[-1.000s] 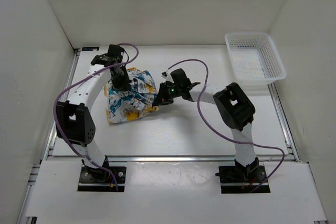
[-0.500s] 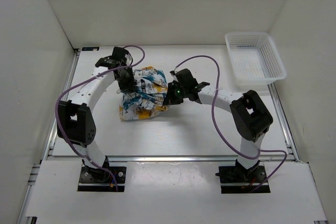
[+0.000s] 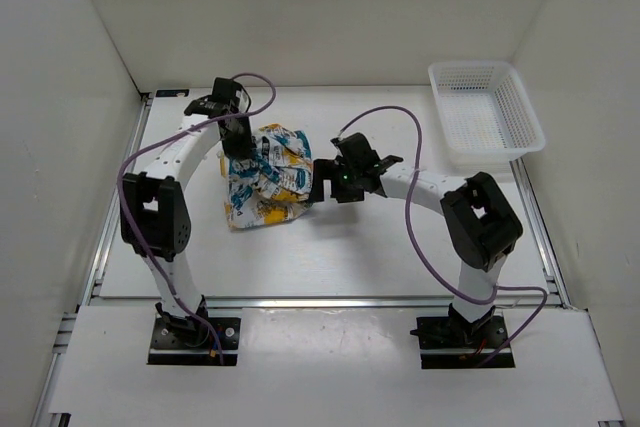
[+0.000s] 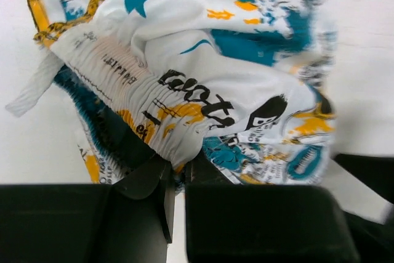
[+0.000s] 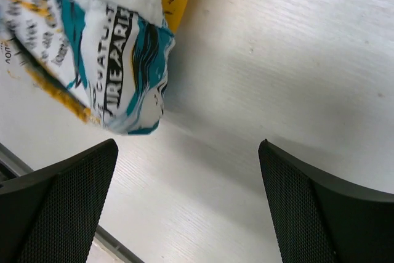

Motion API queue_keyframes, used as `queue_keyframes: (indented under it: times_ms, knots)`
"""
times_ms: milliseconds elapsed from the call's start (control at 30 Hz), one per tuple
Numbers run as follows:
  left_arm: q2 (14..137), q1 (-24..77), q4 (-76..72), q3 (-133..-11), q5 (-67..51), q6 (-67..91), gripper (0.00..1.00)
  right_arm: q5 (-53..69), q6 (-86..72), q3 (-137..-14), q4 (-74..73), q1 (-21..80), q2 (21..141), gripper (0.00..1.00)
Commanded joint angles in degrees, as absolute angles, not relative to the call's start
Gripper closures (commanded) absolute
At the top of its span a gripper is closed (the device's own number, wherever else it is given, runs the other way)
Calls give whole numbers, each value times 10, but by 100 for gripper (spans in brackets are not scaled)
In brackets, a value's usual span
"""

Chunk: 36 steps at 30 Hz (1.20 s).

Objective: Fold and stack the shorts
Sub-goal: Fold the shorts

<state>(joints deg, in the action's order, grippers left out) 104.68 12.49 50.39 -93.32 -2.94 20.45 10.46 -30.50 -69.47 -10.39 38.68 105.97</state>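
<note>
- The soft white fabric shorts with yellow-orange, teal-blue and black print (image 3: pixel 265 175) sit bunched on the white table (image 3: pixel 380 257), left of centre, between the two arms.
- The left gripper (image 3: pixel 240 147) is at the bundle's upper-left edge. In the left wrist view, the left gripper (image 4: pixel 175 177) has its black fingers pressed almost together on a fold of the gathered waistband of the shorts (image 4: pixel 203 78), as it did half a second ago.
- The right gripper (image 3: pixel 322 179) is just beside the bundle's right edge. Half a second ago it was closed there; now its jaws are spread wide.
- In the right wrist view, the right gripper (image 5: pixel 188 146) holds nothing. A printed corner of the shorts (image 5: pixel 104 47) lies ahead of the left-hand finger (image 5: pixel 68 201), with bare table between the two pads.
- The bundle has shifted slightly left since half a second ago. A second ago it lay lower and further left.
- The left arm's elbow now stands higher and closer to the bundle than before.
- The white plastic lattice basket (image 3: pixel 487 112) sits at the far right corner, well apart from the shorts and unmoved.
</note>
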Motion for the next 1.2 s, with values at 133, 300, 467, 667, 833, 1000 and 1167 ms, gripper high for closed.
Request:
queue_keyframes:
  times_ms: [133, 300, 467, 667, 833, 1000, 1167]
  knots:
    - [1026, 93, 475, -819, -6, 223, 84, 78, -279, -644, -147, 367, 963, 0]
    - [1018, 83, 475, -790, -1, 250, 0, 71, -252, -638, -190, 361, 919, 0]
    - [934, 83, 517, -843, -13, 250, 5, 51, -227, -657, -228, 356, 871, 0]
    - [944, 96, 524, -904, -20, 257, 86, 39, -227, -693, -245, 356, 865, 41]
    - [1072, 96, 524, -970, 1, 274, 90, 20, -237, -705, -270, 351, 865, 70]
    - [1172, 101, 519, -987, 39, 281, 90, -10, -249, -678, -289, 345, 823, 70]
    - [1204, 101, 507, -981, 66, 287, 90, -24, -259, -662, -310, 330, 784, 61]
